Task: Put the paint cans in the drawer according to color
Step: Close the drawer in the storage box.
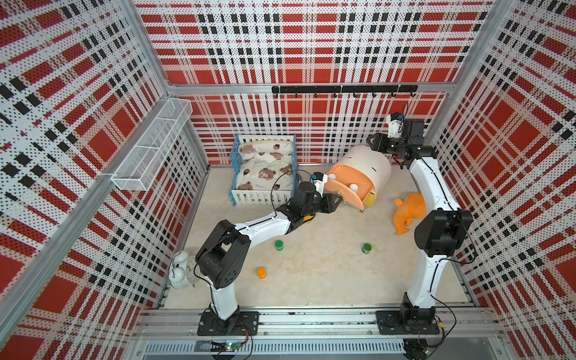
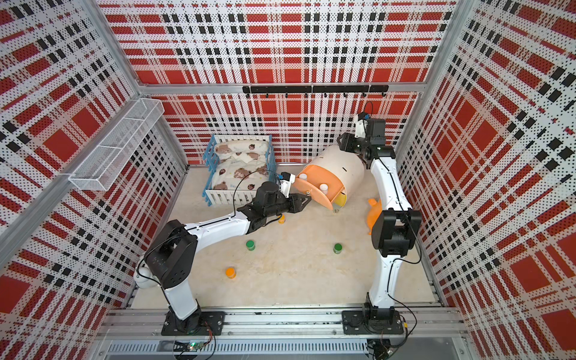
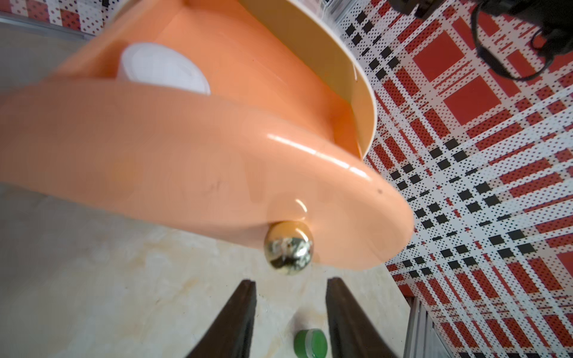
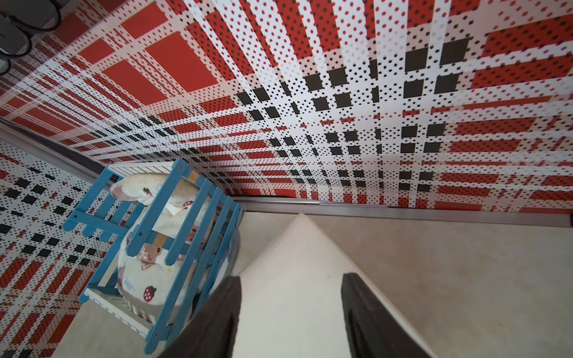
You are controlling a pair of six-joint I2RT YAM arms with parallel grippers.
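Note:
The cream cabinet (image 1: 369, 165) lies tilted with its orange drawer (image 1: 349, 199) pulled out. Two white paint cans (image 1: 353, 187) (image 1: 333, 176) sit inside the drawer; one white can (image 3: 161, 72) shows in the left wrist view. Two green cans (image 1: 279, 245) (image 1: 367, 248) and an orange can (image 1: 261, 272) stand on the table. Another orange can (image 2: 281, 219) peeks from under the left arm. My left gripper (image 3: 291, 282) is open, just short of the drawer's metal knob (image 3: 288, 248). My right gripper (image 4: 291, 279) is open over the cabinet's (image 4: 294, 248) back end.
A blue crib (image 1: 265, 174) with bedding stands left of the cabinet against the back wall. An orange soft toy (image 1: 408, 215) lies right of the drawer. A white alarm clock (image 1: 180, 271) sits by the left arm's base. A wire basket (image 1: 152, 146) hangs on the left wall.

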